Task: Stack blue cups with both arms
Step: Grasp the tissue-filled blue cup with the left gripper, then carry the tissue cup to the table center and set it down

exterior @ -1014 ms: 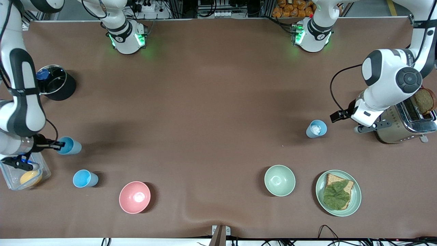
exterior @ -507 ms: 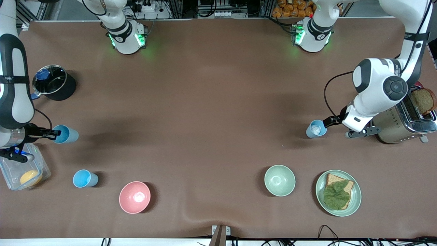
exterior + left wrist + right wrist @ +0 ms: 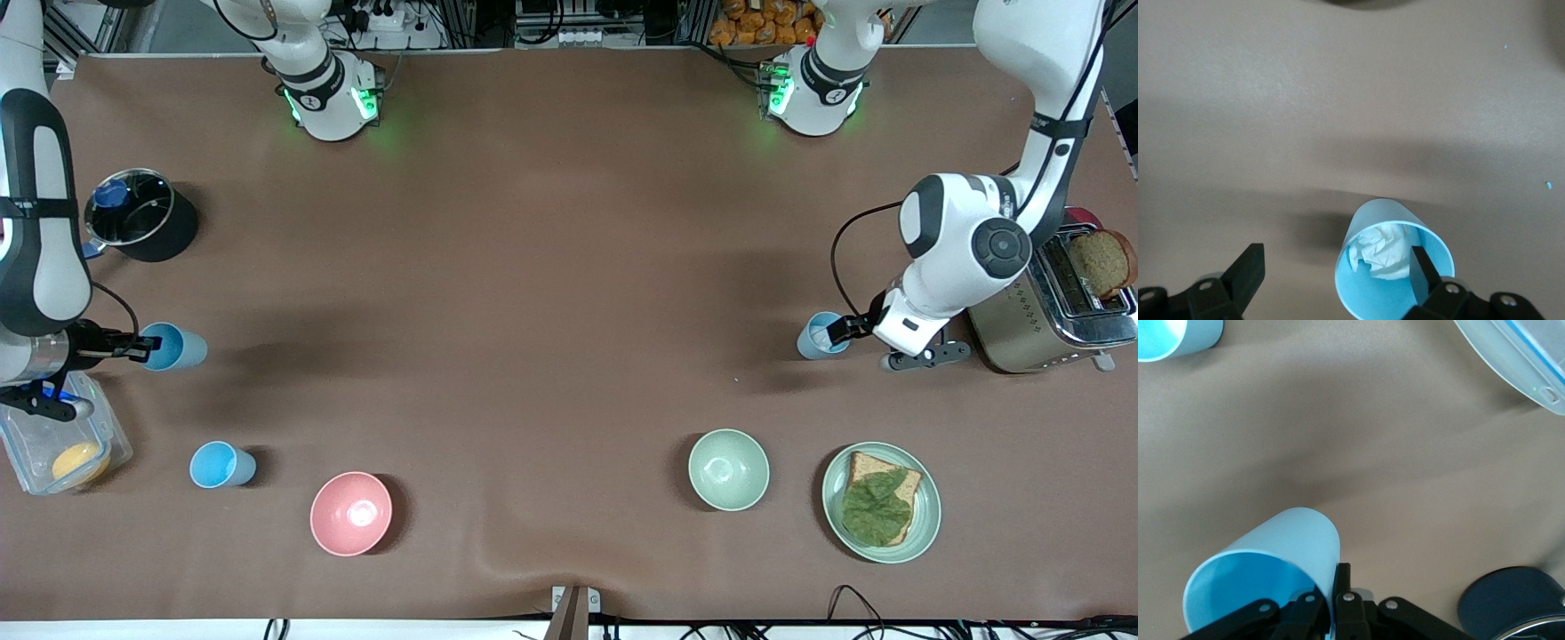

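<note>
Toward the right arm's end of the tabletop [image 3: 533, 267], the right gripper [image 3: 133, 348] has its jaws pinched shut on the rim of a blue cup [image 3: 173, 347] — over the last second it has carried this cup a little away from the front camera, off the spot beside the clear plastic container [image 3: 36, 449], and the right wrist view shows the cup tilted in the grasp. A second blue cup [image 3: 220, 465] stands free on the tabletop, nearer the front camera than the held one and just beside the pink bowl [image 3: 350, 513]. Toward the left arm's end, the left gripper [image 3: 845, 329] has mainly dropped lower onto the third blue cup [image 3: 816, 336], which holds a crumpled white paper [image 3: 1381, 253]; its jaws are spread wide, one finger [image 3: 1421, 270] dipping inside the rim and the other standing well outside the wall, so nothing is gripped yet. The pale green bowl [image 3: 728, 468] and a plate with bread and a leaf [image 3: 880, 502] lie nearer the front camera. Judging by this, one cup is secured and the other arm is poised to close on its own — the stacking itself is not yet begun.
</note>
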`<state>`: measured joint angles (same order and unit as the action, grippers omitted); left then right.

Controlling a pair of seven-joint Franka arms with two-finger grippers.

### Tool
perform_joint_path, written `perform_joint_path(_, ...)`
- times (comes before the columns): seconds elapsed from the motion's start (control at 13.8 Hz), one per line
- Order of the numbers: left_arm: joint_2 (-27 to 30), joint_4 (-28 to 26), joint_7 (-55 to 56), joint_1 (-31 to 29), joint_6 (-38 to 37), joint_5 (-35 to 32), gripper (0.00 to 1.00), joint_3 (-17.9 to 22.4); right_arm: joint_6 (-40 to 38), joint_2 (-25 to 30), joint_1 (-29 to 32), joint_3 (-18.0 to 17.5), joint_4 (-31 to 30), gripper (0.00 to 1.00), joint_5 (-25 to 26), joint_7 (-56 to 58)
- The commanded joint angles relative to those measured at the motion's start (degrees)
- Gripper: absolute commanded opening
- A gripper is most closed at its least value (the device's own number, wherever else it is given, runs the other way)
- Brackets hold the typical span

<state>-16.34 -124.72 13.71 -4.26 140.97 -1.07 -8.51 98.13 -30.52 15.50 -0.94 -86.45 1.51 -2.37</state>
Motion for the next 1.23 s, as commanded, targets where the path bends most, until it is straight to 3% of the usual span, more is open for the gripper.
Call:
perform_joint_path(0.0,-1.4,-0.1,0.4,0.0,2.3,1.1,0.8,-0.9,-0.4,1.0,0.2,-0.2,-0.8,0.0,-0.5,0.4)
perform_joint_path(0.14,-2.0,-0.2,0.4,0.0,2.7,1.1,0.64,-1.0,-0.5,1.1,0.1,-0.2,-0.7,0.0,-0.5,0.4)
perform_joint_path(0.22,-2.5,-0.2,0.4,0.0,2.7,1.1,0.51,-1.0,-1.1,1.1,-0.3,-0.2,-0.6,0.0,-0.5,0.3)
perform_joint_path(0.43,-2.8,-0.1,0.4,0.1,2.7,1.1,0.0,-1.2,-1.1,1.1,-1.2,-0.2,-0.3,0.0,-0.4,-0.4)
perform_joint_path(0.72,-2.5,0.1,2.7,2.1,2.6,1.1,0.0,-1.9,-1.1,1.0,-1.5,-0.2,-0.3,0.0,-0.4,-0.4)
perform_joint_path(1.16,-2.8,4.9,31.2,18.9,1.9,0.5,0.0,-2.7,-1.1,0.9,-1.2,-0.2,-0.4,0.0,-0.4,-0.2)
